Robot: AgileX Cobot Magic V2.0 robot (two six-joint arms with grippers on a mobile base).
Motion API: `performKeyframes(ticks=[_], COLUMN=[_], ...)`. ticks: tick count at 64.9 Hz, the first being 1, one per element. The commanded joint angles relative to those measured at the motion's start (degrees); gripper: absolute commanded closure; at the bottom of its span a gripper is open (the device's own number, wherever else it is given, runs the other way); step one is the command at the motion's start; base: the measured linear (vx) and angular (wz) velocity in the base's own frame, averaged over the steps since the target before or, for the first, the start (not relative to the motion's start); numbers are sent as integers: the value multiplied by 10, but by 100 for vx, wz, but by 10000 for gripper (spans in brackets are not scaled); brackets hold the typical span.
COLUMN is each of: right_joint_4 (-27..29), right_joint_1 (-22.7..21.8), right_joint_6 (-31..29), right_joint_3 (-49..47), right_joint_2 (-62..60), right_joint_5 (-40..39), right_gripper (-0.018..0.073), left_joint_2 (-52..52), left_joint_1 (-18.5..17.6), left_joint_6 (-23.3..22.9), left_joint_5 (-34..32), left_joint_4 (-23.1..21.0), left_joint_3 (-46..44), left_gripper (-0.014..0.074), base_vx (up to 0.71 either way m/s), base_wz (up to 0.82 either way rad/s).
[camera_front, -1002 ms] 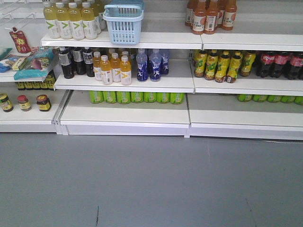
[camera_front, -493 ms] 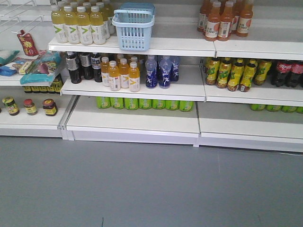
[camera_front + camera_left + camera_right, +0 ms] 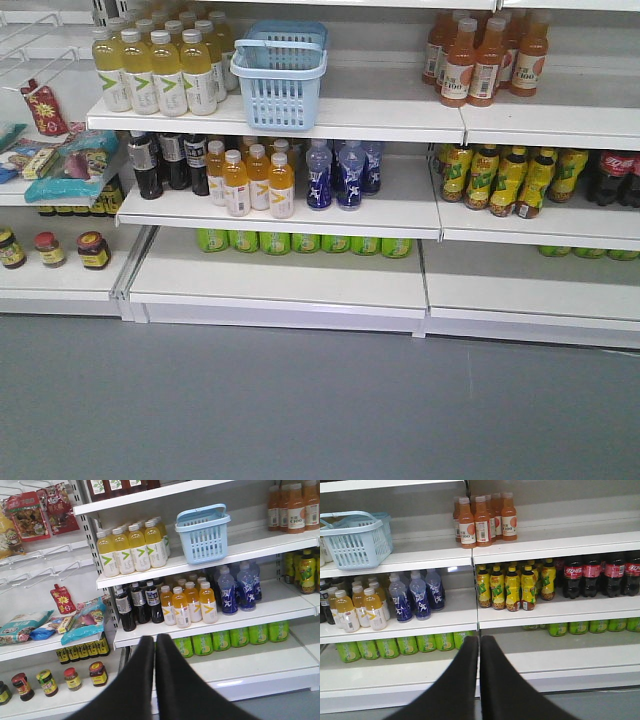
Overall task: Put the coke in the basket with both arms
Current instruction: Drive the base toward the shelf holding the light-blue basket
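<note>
Several coke bottles (image 3: 592,575) with red labels stand in a row at the right end of the middle shelf; they also show at the right edge of the front view as coke (image 3: 612,176). The pale blue basket (image 3: 280,72) sits upright on the top shelf, and appears again as basket (image 3: 203,532) and basket (image 3: 355,539). My left gripper (image 3: 154,639) is shut with nothing in it, well short of the shelves. My right gripper (image 3: 479,639) is likewise shut and empty, low and left of the coke. Neither arm shows in the front view.
Yellow-green drink bottles (image 3: 160,68) stand left of the basket, orange bottles (image 3: 485,60) on the top right. The middle shelf holds dark bottles (image 3: 165,160), orange-yellow bottles (image 3: 250,180), blue bottles (image 3: 340,172) and yellow-labelled bottles (image 3: 505,178). Green bottles (image 3: 300,242) lie below. Jars (image 3: 92,250) and snack bags sit at left.
In the front view the whole shelving has slid downward and a little rightward in the frame, so the view has shifted. No object on the shelves has moved.
</note>
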Motion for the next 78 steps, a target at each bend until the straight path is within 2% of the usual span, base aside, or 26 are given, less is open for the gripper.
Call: performKeyframes(ticks=[1, 78], right_joint_4=[-10, -10], right_joint_1=[-1, -1], right_joint_6=[-2, -2], right_joint_3=[6, 6], right_joint_2=[-11, -11], right_joint_5=[-38, -38], right_gripper=[564, 564], left_joint_2=[-7, -7], left_joint_1=[-3, -3], left_joint_6=[-8, -8], left_joint_5=[-40, -40], left_joint_4=[-3, -3], left_joint_3=[-1, -1], left_gripper=[603, 603], base_vx=[19, 19], base_wz=[-1, -4])
